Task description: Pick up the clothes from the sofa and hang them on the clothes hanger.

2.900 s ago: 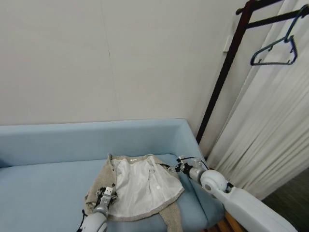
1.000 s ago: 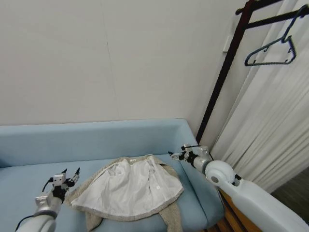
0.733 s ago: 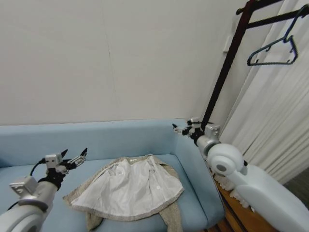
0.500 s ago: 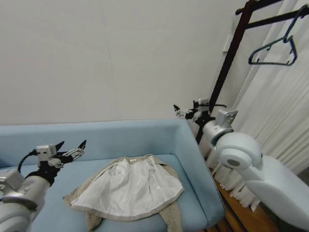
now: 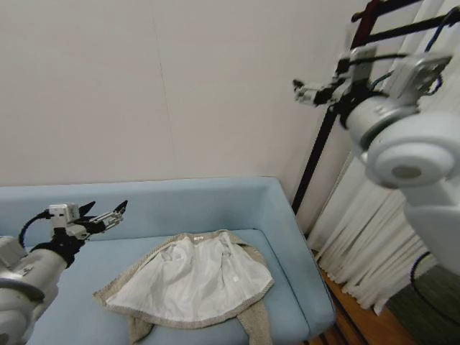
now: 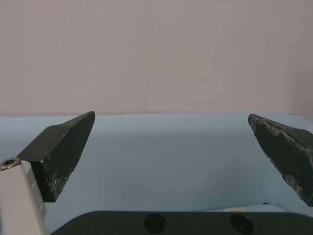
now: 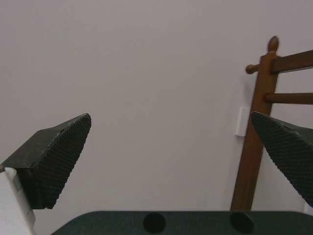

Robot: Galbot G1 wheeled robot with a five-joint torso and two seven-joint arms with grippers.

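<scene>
Beige, one jacket (image 5: 190,284) lies spread open, lining up, on the one blue sofa (image 5: 201,201). Left gripper (image 5: 104,210) hovers well to its left, jaws wide apart and empty. Farther off, right gripper (image 5: 303,89) hangs high beside the one dark rack (image 5: 310,167), jaws likewise wide and empty.

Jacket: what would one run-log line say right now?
jacket: spread on sofa, unheld | left gripper: open, left of jacket | right gripper: open, high near rack

No legible text or labels

Jacket (image 5: 190,280) on sofa (image 5: 201,205), clothes rack (image 5: 318,144) at right
</scene>
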